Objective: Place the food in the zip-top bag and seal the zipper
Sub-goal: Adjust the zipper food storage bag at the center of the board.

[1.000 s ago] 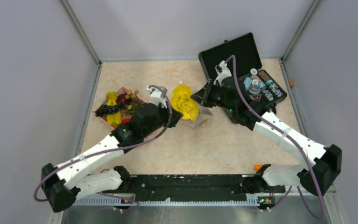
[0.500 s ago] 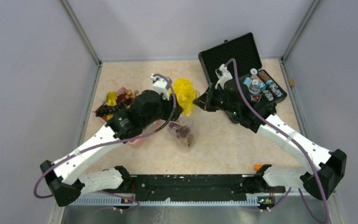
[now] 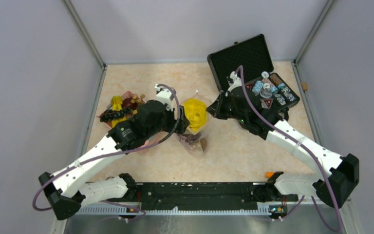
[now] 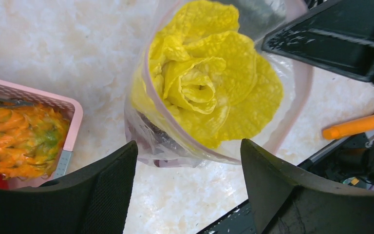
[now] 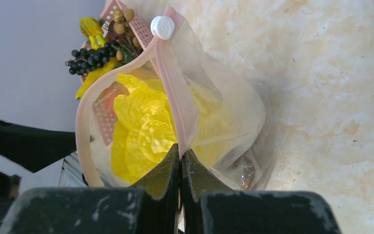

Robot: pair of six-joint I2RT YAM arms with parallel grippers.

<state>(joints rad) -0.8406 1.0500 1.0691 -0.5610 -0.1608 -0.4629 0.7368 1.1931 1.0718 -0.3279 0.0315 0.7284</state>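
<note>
Tabletop lies open near and right of the clear crinkly zip-top bag, mid-table. The right gripper is clamped on its pale-pink zipper strip. The left gripper has jaws apart over the yellow leafy toy vegetable inside. What lies beneath it is unclear.

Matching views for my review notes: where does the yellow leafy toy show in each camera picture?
Top external: yellow leafy toy near the centre, inside the zip-top bag.
Left wrist: upper centre, in the bag's mouth.
Right wrist: centre-left, behind the clear plastic.
Shared landmark: the zip-top bag around it.
</note>
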